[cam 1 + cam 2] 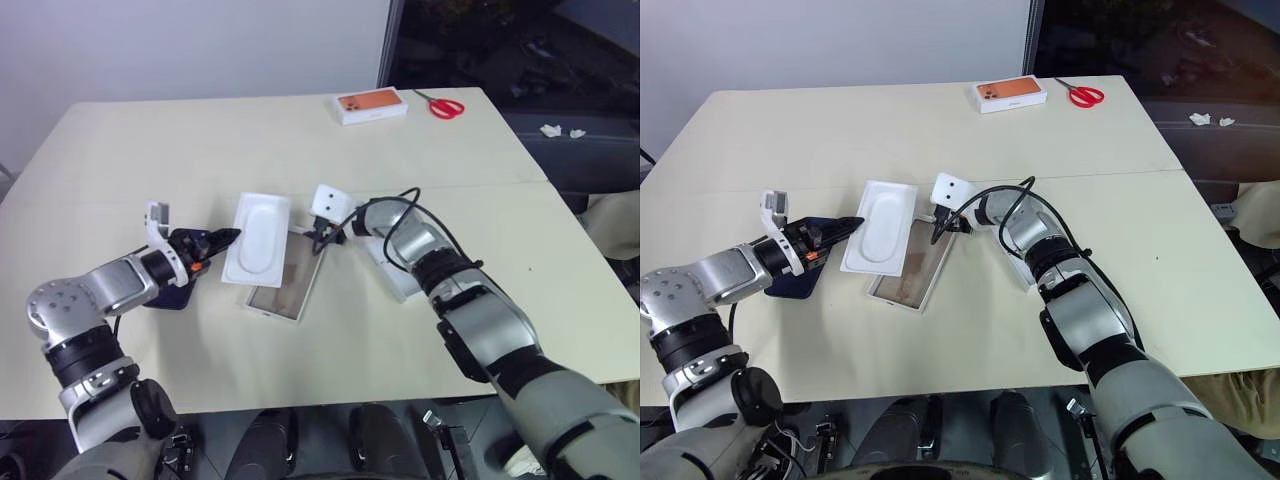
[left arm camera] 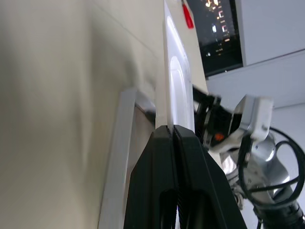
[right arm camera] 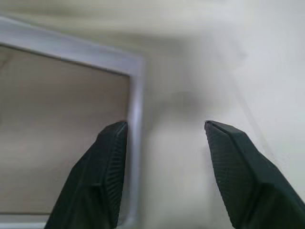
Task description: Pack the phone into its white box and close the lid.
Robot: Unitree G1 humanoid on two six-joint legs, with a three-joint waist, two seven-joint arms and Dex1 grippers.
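A pale cream worktop (image 1: 300, 370) carries 1 shallow white cardboard box (image 1: 287, 278) with a tan floor, its long axis running near to far. The left tool (image 1: 222, 240) is clenched on 1 white plastic insert with an oval recess (image 1: 258, 240), held over the box's left edge. The right tool (image 3: 164, 143), fingers parted and empty, hovers at the box's far right corner. 1 dark navy phone (image 1: 800, 275) lies left, under the left arm, which is nearer it. 1 white lid (image 1: 393, 268) lies right.

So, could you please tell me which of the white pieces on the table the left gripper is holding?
The insert with the oval recess; the left gripper pinches its edge, while the tan-floored tray lies beside it, ungripped.
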